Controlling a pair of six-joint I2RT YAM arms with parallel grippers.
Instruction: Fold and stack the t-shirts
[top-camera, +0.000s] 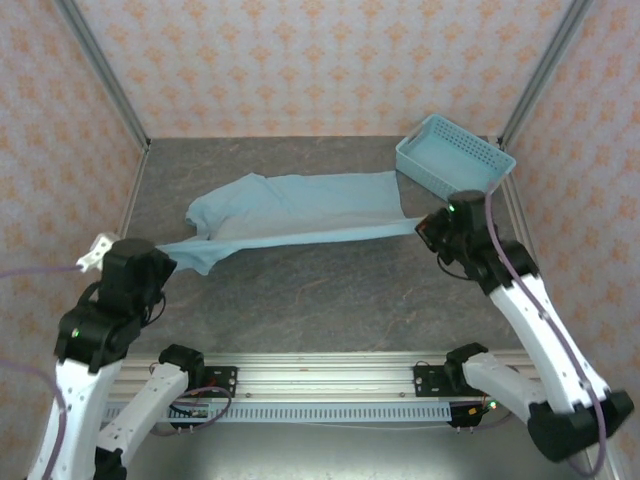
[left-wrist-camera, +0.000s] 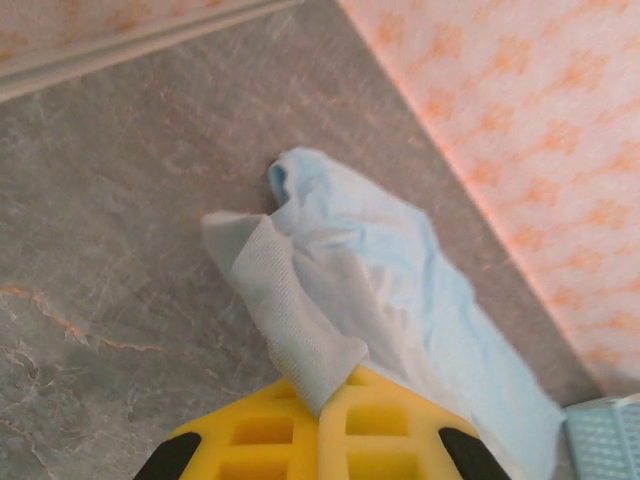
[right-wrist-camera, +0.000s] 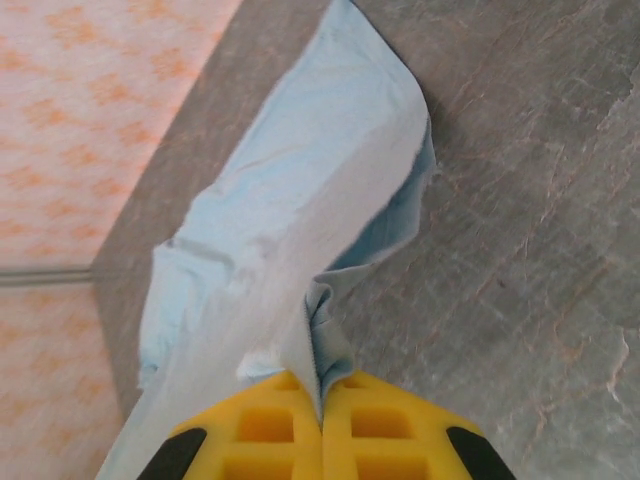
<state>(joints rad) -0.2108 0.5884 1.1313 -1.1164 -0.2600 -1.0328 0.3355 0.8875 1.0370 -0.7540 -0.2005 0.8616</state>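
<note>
One light teal-blue t-shirt (top-camera: 300, 205) lies across the far half of the grey table, its near edge lifted and pulled taut between both arms. My left gripper (top-camera: 165, 247) is shut on the shirt's left end; in the left wrist view the yellow fingers (left-wrist-camera: 260, 430) pinch a pale ribbed strip of the t-shirt (left-wrist-camera: 380, 290). My right gripper (top-camera: 425, 228) is shut on the right end; in the right wrist view the cloth bunches into the closed yellow fingers (right-wrist-camera: 390, 425), and the t-shirt (right-wrist-camera: 290, 190) stretches away toward the wall. No lettering shows.
A light-blue plastic lattice basket (top-camera: 455, 155) stands at the far right corner, just behind my right gripper; its corner shows in the left wrist view (left-wrist-camera: 605, 435). Patterned walls with metal posts (top-camera: 100, 70) close in the table (top-camera: 330, 295) on three sides.
</note>
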